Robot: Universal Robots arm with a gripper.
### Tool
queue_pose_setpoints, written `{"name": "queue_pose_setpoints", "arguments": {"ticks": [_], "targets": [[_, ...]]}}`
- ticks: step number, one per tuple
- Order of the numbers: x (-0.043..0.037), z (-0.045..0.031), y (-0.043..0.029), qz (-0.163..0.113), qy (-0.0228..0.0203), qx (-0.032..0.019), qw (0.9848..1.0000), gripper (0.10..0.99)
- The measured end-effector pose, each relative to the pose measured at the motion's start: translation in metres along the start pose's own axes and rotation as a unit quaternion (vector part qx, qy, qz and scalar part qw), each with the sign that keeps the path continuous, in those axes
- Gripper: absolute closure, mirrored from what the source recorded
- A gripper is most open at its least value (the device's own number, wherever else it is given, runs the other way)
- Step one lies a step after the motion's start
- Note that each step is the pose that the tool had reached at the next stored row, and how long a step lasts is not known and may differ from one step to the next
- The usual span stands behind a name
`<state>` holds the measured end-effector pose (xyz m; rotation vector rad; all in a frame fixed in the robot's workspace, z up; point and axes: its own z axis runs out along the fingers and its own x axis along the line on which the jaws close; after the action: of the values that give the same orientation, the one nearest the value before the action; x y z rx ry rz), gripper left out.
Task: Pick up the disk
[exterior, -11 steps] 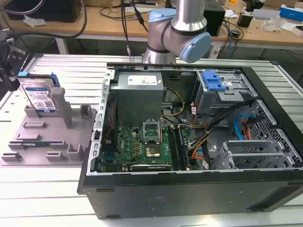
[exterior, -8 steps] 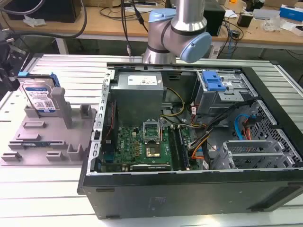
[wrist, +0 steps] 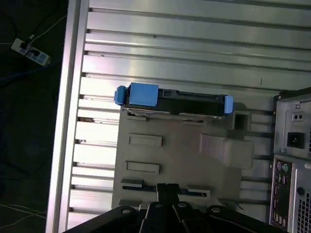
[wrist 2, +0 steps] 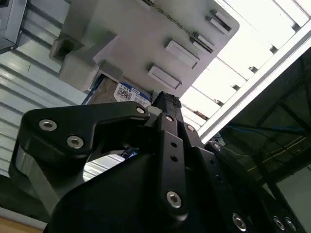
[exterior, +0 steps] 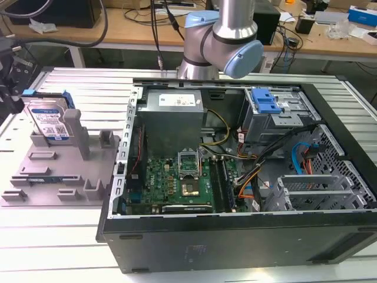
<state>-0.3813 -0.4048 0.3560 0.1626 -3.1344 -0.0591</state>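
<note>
The disk (exterior: 50,121) is a silver-grey hard drive with a blue-and-white label and blue side rails. It leans on edge at the far end of a grey fixture tray (exterior: 59,171), on the exterior view's left. In the first wrist view the disk (wrist: 175,99) appears edge-on, with its blue rail toward the table's edge. My black gripper (exterior: 9,97) hangs at the exterior view's left edge, beside the disk and apart from it. In the first wrist view its fingertips (wrist: 167,190) are pressed together over the tray's (wrist: 184,145) opposite end. The second wrist view has the disk's label (wrist 2: 129,93) just past the fingertips (wrist 2: 165,103).
An open computer case (exterior: 330,194) fills the exterior view's right, with a grey power supply box (exterior: 174,118), a motherboard (exterior: 182,183) and a blue caddy (exterior: 265,103) inside. Its rear panel (wrist: 294,160) borders the tray. The slatted aluminium table (wrist: 194,48) ends near the disk.
</note>
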Motion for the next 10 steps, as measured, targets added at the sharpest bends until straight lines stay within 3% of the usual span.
{"name": "queue_pose_setpoints", "arguments": {"ticks": [4,5,10], "targets": [[0.0000,0.0014,-0.0001,-0.041,0.0016,0.0001,0.9992,0.980],[0.0000,0.0021,-0.0001,-0.059,0.0023,0.0000,0.9982,0.980],[0.0000,0.0023,-0.0001,-0.136,0.0051,0.0001,0.9908,0.980]]}}
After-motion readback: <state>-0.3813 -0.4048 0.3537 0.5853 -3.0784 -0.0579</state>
